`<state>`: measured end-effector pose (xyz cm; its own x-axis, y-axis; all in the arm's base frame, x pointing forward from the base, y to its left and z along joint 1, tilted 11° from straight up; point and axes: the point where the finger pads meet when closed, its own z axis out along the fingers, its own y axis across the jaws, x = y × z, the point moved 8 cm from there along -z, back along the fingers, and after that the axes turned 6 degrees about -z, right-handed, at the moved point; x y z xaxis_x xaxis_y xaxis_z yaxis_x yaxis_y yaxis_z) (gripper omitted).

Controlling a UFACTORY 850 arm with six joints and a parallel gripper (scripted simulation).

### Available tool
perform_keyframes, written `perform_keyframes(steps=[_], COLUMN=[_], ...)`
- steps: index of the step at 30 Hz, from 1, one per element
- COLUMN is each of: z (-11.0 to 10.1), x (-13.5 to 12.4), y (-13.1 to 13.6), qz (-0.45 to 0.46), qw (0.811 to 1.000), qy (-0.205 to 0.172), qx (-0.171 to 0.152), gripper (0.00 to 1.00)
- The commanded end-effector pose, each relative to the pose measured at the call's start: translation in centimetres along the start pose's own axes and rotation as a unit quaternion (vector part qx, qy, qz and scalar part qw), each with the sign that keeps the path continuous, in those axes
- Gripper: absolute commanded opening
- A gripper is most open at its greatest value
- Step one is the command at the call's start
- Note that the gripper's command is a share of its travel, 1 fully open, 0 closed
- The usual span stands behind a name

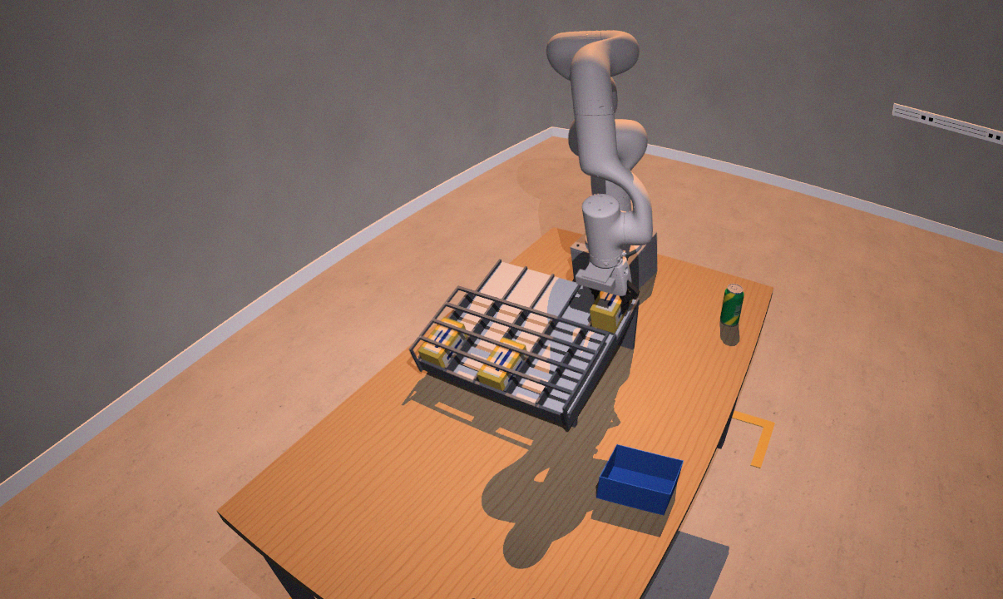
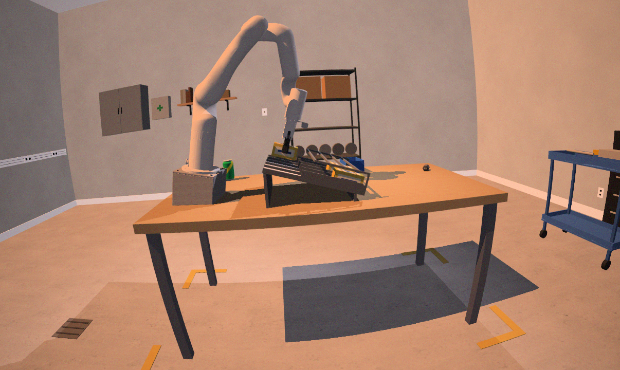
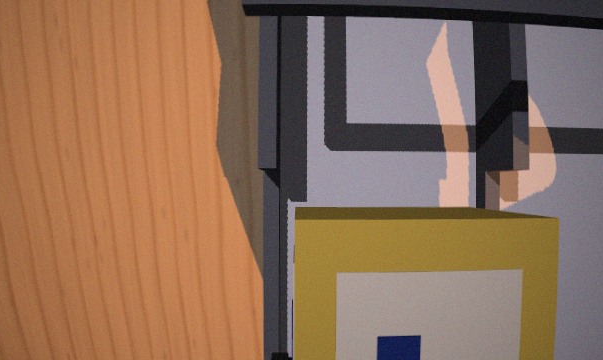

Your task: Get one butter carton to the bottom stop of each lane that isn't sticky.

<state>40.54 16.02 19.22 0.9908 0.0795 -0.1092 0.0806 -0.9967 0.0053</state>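
The pincer (image 1: 608, 296) is clenched on a yellow butter carton (image 1: 605, 314) with a white, blue-marked label, its long axis running down the shelf's (image 1: 490, 299) top end lane.

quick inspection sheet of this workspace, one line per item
surface: wooden table carrying the arm's base and everything below
job's things: sloped shelf with five lanes; two butter cartons low in their lanes near the bottom stop; third carton at the top of the end lane nearest the can
clutter: green can standing upright; blue bin, nothing seen inside; small dark object near the table's far edge
hand: hand shut on the third carton
cables: nothing seen
surroundings: black storage rack, blue cart, wall cabinet, yellow floor tape
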Motion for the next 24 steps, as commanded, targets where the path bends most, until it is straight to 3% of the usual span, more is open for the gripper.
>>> perform_keyframes(steps=[1, 24], z=[-0.05, 0.21], x=[0.05, 0.04], y=[-0.02, -0.01], qz=[0.000, 0.000], qw=[1.000, 1.000], qy=[0.001, 0.001], qx=[0.000, 0.000], gripper=[0.00, 0.00])
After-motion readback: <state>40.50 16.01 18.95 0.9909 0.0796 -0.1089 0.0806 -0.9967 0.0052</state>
